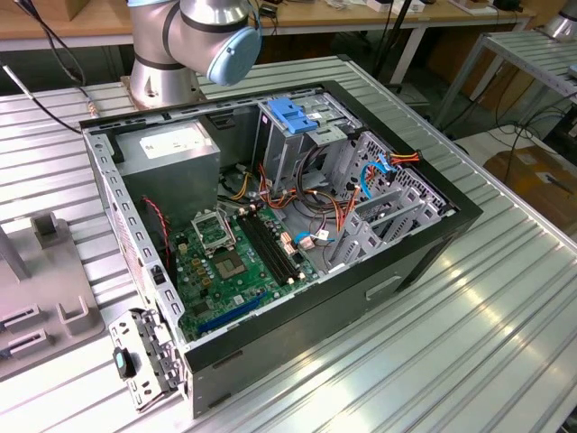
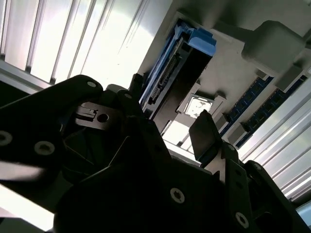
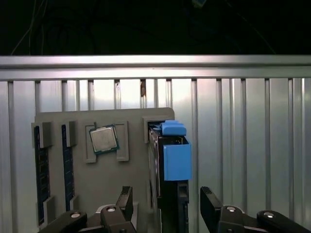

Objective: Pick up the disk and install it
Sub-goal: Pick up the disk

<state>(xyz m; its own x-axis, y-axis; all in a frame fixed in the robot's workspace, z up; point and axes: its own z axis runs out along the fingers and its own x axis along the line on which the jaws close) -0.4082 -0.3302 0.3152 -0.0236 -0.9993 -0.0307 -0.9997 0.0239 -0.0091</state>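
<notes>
One grey tray [image 3: 97, 184] holds the disk [image 3: 177, 162] (upright, slotted) beside a chip [image 3: 103, 140]. The gripper [image 3: 166, 191] straddles it, jaws apart.

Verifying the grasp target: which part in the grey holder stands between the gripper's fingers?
The upright disk with blue plastic rails; the square silver processor chip and dark memory sticks lie aside.

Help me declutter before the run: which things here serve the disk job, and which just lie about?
Job: disk, upright in the tray; open hand astride it; computer case.
Lying about: chip; memory sticks, both in the tray.
</notes>
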